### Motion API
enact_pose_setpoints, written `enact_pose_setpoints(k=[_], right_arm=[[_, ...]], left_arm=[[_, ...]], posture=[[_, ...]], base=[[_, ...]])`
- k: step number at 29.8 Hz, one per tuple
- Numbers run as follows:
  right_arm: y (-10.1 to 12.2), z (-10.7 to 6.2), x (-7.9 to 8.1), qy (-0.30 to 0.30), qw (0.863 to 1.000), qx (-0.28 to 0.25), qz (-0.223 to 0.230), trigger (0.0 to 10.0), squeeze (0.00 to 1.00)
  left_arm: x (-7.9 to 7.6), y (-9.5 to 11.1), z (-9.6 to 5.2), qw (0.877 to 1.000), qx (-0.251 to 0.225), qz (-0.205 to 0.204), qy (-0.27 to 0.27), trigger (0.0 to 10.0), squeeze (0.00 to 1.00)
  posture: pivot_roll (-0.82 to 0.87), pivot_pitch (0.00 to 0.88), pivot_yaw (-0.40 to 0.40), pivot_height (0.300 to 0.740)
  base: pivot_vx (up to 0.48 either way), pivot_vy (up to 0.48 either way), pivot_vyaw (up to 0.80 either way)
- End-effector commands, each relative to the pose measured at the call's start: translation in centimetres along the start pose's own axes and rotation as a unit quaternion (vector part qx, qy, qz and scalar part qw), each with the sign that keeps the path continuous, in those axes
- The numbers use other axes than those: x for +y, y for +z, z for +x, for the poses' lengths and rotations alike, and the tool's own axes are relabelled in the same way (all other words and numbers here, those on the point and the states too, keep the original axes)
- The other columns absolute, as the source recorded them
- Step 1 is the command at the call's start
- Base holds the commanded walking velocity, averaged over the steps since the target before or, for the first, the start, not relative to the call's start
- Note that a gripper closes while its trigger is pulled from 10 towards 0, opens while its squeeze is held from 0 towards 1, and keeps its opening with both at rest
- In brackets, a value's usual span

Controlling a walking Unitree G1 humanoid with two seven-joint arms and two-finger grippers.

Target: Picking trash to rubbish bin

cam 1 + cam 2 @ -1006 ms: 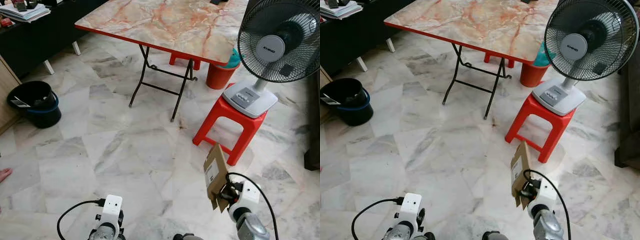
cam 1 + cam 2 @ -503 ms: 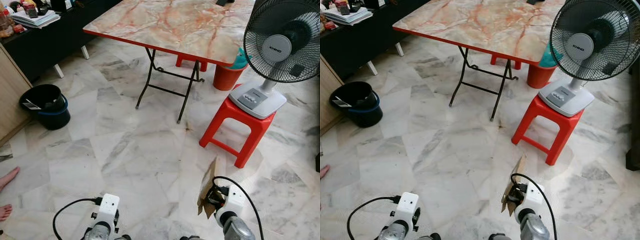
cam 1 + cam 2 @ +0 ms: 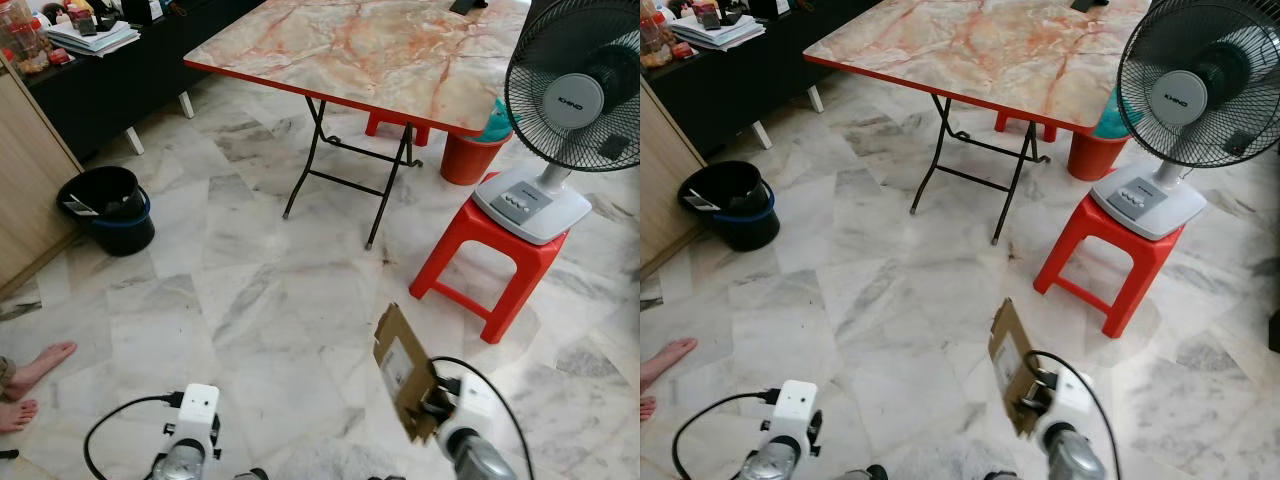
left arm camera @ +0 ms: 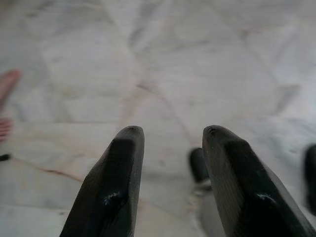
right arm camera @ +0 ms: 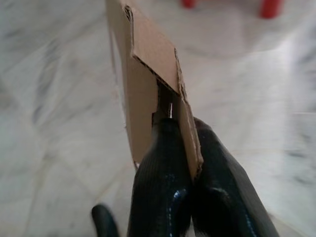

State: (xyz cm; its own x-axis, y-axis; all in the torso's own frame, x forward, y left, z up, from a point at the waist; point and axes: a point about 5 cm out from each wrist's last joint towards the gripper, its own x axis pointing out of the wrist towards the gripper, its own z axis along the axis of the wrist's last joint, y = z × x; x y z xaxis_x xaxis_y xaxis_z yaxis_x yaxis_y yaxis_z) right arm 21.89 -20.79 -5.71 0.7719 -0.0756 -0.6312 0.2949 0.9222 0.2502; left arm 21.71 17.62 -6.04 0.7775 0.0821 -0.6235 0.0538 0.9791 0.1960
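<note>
Cardboard, a flat brown torn piece [image 3: 402, 370], sits pinched at its edge in the closed right gripper [image 5: 183, 148]. It could slip free before reaching the far-left black round plastic bin [image 3: 108, 207]. The left gripper [image 4: 168, 163] hangs parted, holding nothing.

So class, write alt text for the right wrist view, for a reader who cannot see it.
The right pincer grips a piece of brown cardboard between its two black fingers, holding it on edge above a pale marble floor. Two red stool legs show blurred in the background.
</note>
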Motion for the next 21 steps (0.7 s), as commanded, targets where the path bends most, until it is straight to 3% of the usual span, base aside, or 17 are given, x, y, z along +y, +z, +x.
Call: enact_pose_setpoints(k=[1, 10, 21], right_arm=[[-0.5, -0.2, -0.3, -0.004, 1.0, 0.005, 0.012, 10.0, 0.0], [0.0, -0.3, -1.1, -0.013, 1.0, 0.003, 0.001, 10.0, 0.0], [0.1, -0.3, -1.3, -0.011, 1.0, -0.004, 0.007, 10.0, 0.0]], left_arm=[[0.3, -1.0, -0.3, 1.0, 0.022, -0.003, 0.009, 10.0, 0.0], [0.3, -2.2, -0.8, 0.999, 0.038, -0.013, 0.016, 10.0, 0.0], [0.0, -2.1, -0.7, 0.999, 0.038, -0.008, 0.009, 10.0, 0.0]], posture=[[-0.07, 0.164, -0.016, 0.74], [-0.09, 0.183, -0.021, 0.74], [-0.1, 0.205, -0.016, 0.74]], base=[[0.0, 0.0, 0.0], [0.0, 0.0, 0.0], [0.0, 0.0, 0.78]])
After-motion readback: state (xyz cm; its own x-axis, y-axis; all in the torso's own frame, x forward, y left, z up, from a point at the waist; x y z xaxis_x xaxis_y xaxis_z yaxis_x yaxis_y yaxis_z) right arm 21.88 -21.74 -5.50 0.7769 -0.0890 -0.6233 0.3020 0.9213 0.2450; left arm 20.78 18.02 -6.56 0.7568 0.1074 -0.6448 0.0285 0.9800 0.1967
